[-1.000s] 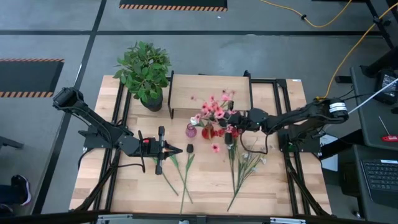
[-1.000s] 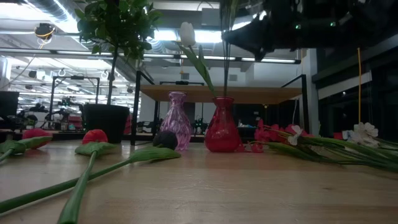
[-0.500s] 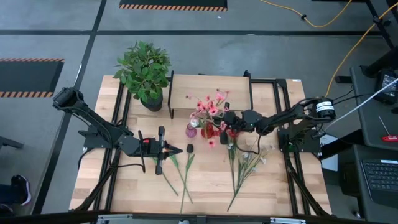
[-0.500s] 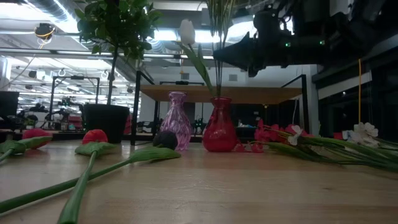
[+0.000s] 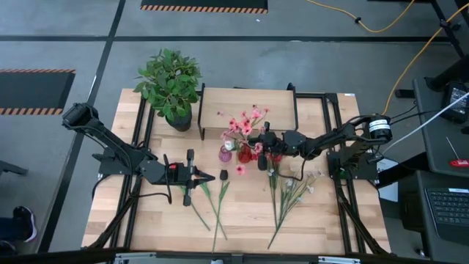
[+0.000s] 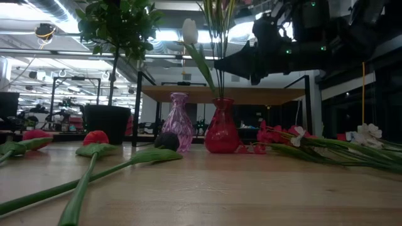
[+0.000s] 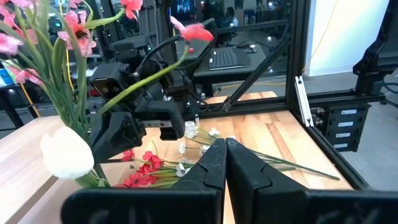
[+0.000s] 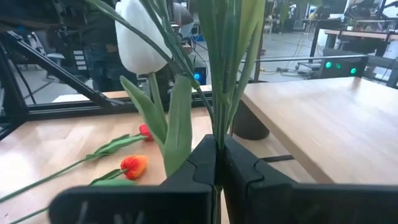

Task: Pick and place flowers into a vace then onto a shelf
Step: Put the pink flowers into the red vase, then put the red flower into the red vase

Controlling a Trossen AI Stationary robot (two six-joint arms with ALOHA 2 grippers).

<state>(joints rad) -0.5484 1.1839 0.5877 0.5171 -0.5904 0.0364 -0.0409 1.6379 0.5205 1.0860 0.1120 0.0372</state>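
Note:
A red glass vase (image 6: 222, 129) stands on the table in front of the shelf (image 5: 249, 110), with a purple vase (image 6: 178, 122) just to its left. A bunch of pink flowers (image 5: 244, 125) and a white tulip (image 6: 189, 31) stand upright in the red vase. My right gripper (image 5: 259, 145) is above the vase's mouth, shut on the bunch's green stems. My left gripper (image 5: 209, 177) is shut and empty, well above the table left of the vases. Loose flowers (image 5: 217, 203) lie flat on the table near it, and more flowers (image 5: 287, 192) lie farther right. My right gripper pinches the bunch's green stems (image 8: 216, 140) between its two fingers, a little above the red vase's mouth (image 6: 222, 100). It comes in level from the table's right, with its fingers across the upright stems. The stems' lower ends sit inside the vase and the blooms stand above the fingers.
A bushy potted plant (image 5: 170, 84) stands at the shelf's left end. A dark bloom (image 5: 223, 174) lies in front of the vases. Black frame rails (image 5: 338, 198) run along both sides of the table.
My right gripper has moved toward the table's left and a little down, still shut on the stems. It has lowered the pink bunch into the red vase, and the stems now stand upright in it. The left arm has kept still.

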